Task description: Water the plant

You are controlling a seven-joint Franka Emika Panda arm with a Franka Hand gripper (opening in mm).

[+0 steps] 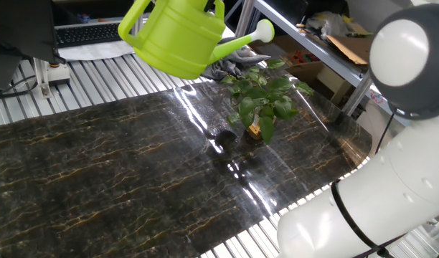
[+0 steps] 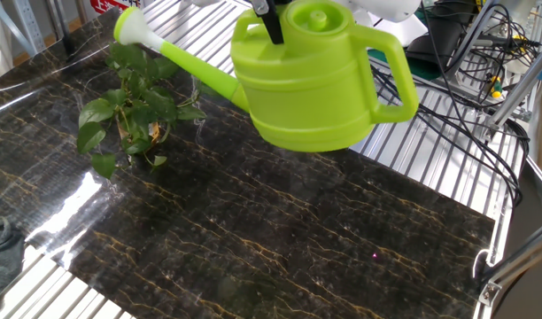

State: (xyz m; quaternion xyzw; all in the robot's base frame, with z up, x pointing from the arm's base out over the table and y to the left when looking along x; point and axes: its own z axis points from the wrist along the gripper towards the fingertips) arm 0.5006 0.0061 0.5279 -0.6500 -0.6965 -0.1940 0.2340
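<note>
The plant has broad dark green leaves and a yellow-orange tag at its base; it stands on the dark marbled tabletop and also shows in the other fixed view. A lime-green watering can hangs in the air, held by its top handle. My gripper is shut on it; only dark fingers show at the frame's top. The can's spout head is above the plant's far side, and it also shows in the other fixed view. No water is visible.
A grey cloth lies behind the plant. A slanted metal frame bar and cardboard boxes stand beyond it. A keyboard lies at the back. Cables trail over the slatted surface. My white arm fills the near right.
</note>
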